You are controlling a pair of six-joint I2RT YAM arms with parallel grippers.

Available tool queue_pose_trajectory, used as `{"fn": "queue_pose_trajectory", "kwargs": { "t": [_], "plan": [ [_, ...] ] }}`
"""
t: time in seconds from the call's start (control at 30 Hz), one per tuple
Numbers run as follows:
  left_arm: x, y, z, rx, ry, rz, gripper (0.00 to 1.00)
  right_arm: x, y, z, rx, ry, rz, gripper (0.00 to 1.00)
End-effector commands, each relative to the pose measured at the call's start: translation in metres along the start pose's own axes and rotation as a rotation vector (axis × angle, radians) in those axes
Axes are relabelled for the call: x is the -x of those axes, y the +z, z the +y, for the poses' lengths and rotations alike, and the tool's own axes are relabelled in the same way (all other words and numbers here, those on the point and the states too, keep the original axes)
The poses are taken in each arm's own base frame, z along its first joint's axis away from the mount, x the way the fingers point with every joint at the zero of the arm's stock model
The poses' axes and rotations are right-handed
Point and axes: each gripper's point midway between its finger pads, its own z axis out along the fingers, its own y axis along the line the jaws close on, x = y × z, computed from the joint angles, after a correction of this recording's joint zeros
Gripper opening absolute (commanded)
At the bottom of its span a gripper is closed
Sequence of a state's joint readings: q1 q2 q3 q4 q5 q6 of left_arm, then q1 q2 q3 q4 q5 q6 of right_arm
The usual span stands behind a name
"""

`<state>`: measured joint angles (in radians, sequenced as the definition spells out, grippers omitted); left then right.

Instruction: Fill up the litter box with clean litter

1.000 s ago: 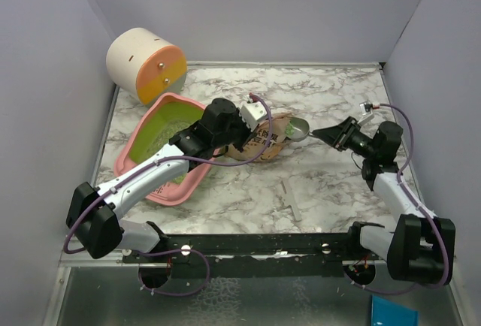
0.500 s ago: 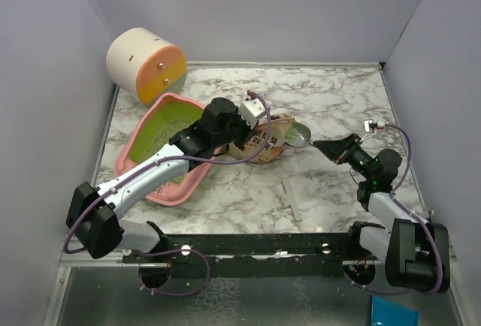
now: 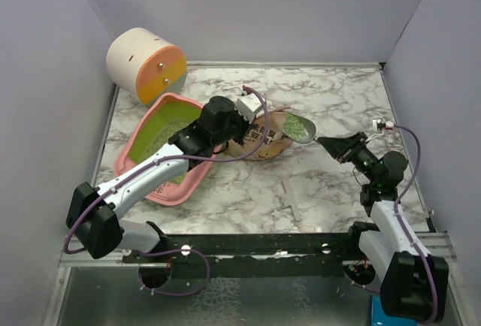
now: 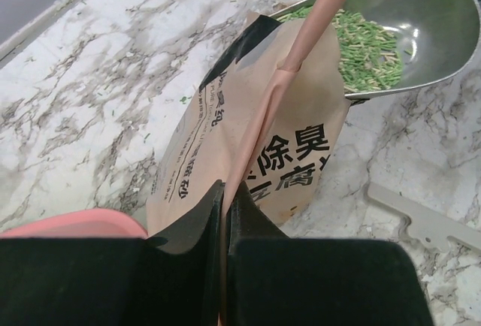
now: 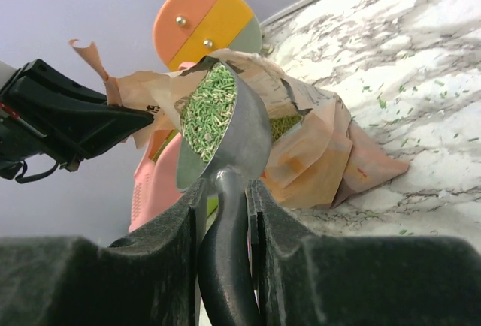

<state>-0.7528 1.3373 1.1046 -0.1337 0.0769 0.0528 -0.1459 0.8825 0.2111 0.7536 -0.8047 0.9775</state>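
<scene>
Right tool (image 3: 327, 143) drew back; litter box (image 3: 134, 149) partly hidden.

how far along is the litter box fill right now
Done: the bag is open, its edge pinched by the left hand, and a scoop is loaded with green litter. In hand: the right hand holds that full scoop at the bag's mouth. Left: carry it to the box and tip it in, likely several times; how much the box holds already I can't tell.
</scene>
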Motion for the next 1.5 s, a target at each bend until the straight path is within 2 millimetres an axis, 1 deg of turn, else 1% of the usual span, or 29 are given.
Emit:
{"fn": "queue_pose_trajectory", "kwargs": {
  "t": [0.0, 0.17, 0.33, 0.5, 0.67, 0.87, 0.97, 1.1, 1.17, 1.27, 1.33, 1.37, 1.4, 1.47],
  "plan": [
    [0.058, -0.003, 0.014, 0.072, -0.031, -0.174, 0.00, 0.020, -0.001, 0.001, -0.095, -0.065, -0.029, 0.01],
    [0.066, -0.002, 0.013, 0.065, -0.053, -0.197, 0.00, 0.023, -0.004, -0.005, -0.169, -0.046, -0.025, 0.01],
    [0.071, -0.008, 0.012, 0.065, -0.066, -0.217, 0.00, 0.028, -0.007, -0.018, -0.267, -0.020, -0.043, 0.01],
    [0.070, -0.015, 0.016, 0.087, -0.068, -0.224, 0.01, 0.035, -0.009, -0.023, -0.322, 0.014, -0.076, 0.01],
    [0.068, -0.015, 0.018, 0.105, -0.067, -0.215, 0.02, 0.049, -0.008, -0.014, -0.329, 0.019, -0.101, 0.01],
    [0.059, -0.010, 0.021, 0.119, -0.071, -0.186, 0.03, 0.071, 0.000, 0.009, -0.295, -0.011, -0.107, 0.01],
    [0.059, -0.011, 0.021, 0.121, -0.075, -0.188, 0.05, 0.086, 0.003, 0.020, -0.286, -0.037, -0.127, 0.01],
    [0.062, -0.016, 0.021, 0.121, -0.078, -0.201, 0.10, 0.099, 0.011, 0.029, -0.262, -0.056, -0.125, 0.01],
    [0.062, -0.020, 0.019, 0.117, -0.079, -0.206, 0.15, 0.105, 0.017, 0.033, -0.242, -0.057, -0.115, 0.01],
    [0.063, -0.031, 0.018, 0.113, -0.078, -0.216, 0.26, 0.115, 0.028, 0.041, -0.195, -0.069, -0.093, 0.01],
    [0.063, -0.041, 0.016, 0.108, -0.070, -0.217, 0.31, 0.121, 0.036, 0.044, -0.166, -0.084, -0.075, 0.01],
    [0.063, -0.046, 0.017, 0.110, -0.068, -0.214, 0.35, 0.124, 0.040, 0.046, -0.150, -0.093, -0.067, 0.01],
    [0.063, -0.050, 0.016, 0.111, -0.068, -0.210, 0.38, 0.127, 0.044, 0.048, -0.136, -0.100, -0.059, 0.01],
    [0.062, -0.060, 0.016, 0.112, -0.063, -0.203, 0.40, 0.131, 0.051, 0.050, -0.113, -0.103, -0.038, 0.01]
  ]
}}
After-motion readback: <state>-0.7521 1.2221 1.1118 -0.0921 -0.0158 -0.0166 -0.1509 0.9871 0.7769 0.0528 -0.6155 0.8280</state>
